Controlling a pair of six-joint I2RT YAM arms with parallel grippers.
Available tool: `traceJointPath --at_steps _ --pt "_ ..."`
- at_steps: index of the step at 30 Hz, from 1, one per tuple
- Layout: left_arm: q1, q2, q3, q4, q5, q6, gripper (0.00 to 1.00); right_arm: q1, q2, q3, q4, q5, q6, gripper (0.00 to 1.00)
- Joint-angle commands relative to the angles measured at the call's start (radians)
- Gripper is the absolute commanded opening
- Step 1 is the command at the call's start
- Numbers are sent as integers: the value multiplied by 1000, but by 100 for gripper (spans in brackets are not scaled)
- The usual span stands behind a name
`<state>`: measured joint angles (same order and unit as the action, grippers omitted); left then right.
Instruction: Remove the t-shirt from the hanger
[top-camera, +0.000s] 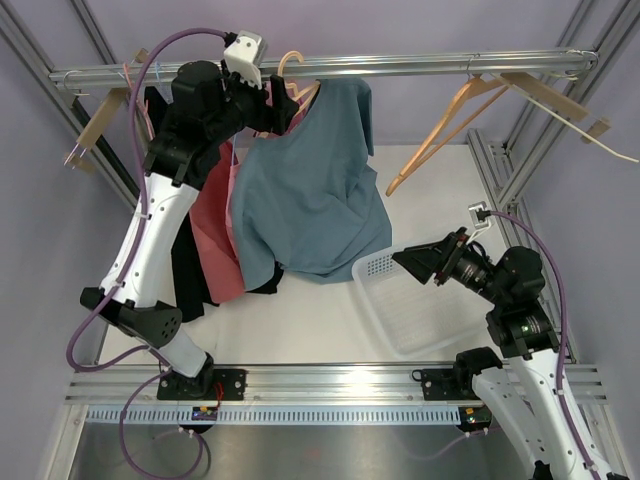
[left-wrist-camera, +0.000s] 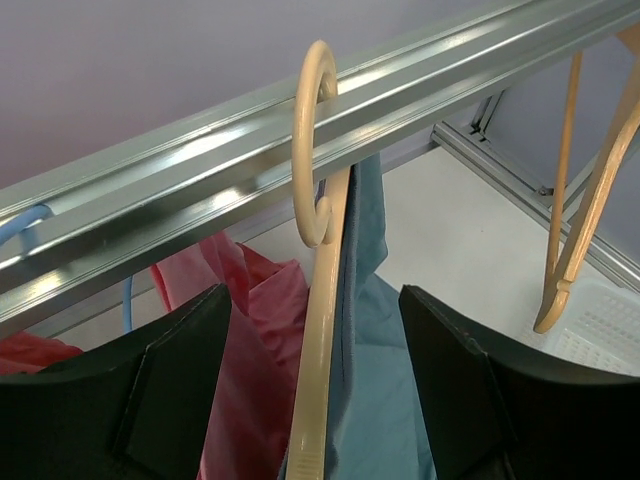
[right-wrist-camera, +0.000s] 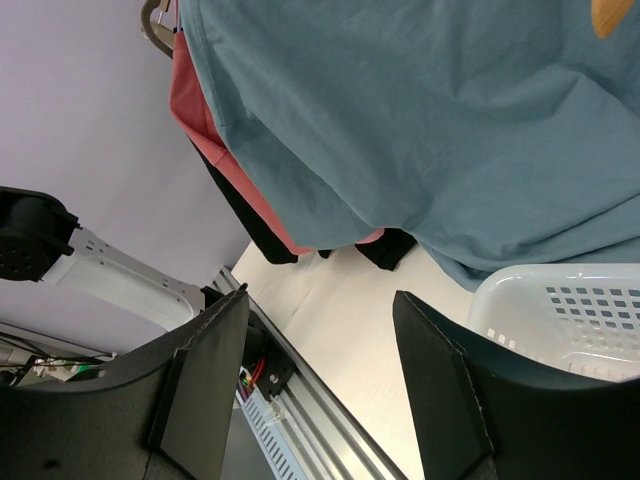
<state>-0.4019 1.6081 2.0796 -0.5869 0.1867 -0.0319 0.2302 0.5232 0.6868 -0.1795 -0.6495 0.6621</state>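
Observation:
A blue-grey t-shirt (top-camera: 310, 195) hangs on a pale wooden hanger (top-camera: 297, 85) hooked on the metal rail (top-camera: 420, 66). My left gripper (top-camera: 272, 108) is up at the rail beside the hanger's neck. In the left wrist view its jaws stand open with the hanger (left-wrist-camera: 318, 300) between them and the t-shirt (left-wrist-camera: 375, 390) to its right; the fingers do not touch it. My right gripper (top-camera: 410, 262) is open and empty, low, just right of the shirt's hem. The t-shirt (right-wrist-camera: 430, 110) fills the top of the right wrist view.
A red shirt (top-camera: 215, 225) and a black garment (top-camera: 190, 270) hang left of the blue one. Two bare wooden hangers (top-camera: 445, 130) hang on the rail at right. A white perforated basket (top-camera: 420, 300) sits on the table under my right gripper.

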Motion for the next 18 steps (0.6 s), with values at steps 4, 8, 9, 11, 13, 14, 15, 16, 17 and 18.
traceJointPath --at_steps 4,8,9,11,13,14,15,16,17,18 --pt "-26 1 -22 29 -46 56 66 14 -11 -7 8 -27 -38 69" --pt "-41 -13 -64 30 -95 84 61 14 -19 -10 -8 -22 -42 70" --pt "-44 -17 -72 29 -99 87 60 14 -19 -10 -11 -24 -41 70" --pt "-45 -27 -98 30 -107 95 58 14 -19 -10 -18 -21 -44 70" --pt "-45 -40 -130 29 -121 102 58 14 -20 -10 -23 -19 -45 70" --pt "-46 -45 -139 30 -133 107 58 14 -23 -10 -25 -19 -45 70" --pt "-45 -53 -147 30 -141 110 56 14 -25 -10 -26 -18 -45 70" --pt "-45 -54 -151 32 -139 112 53 15 -31 -10 -28 -16 -45 70" --pt "-45 -57 -153 32 -141 109 49 14 -32 -12 -29 -15 -44 70" --pt "-45 -59 -151 32 -136 106 47 14 -35 -12 -31 -12 -44 70"
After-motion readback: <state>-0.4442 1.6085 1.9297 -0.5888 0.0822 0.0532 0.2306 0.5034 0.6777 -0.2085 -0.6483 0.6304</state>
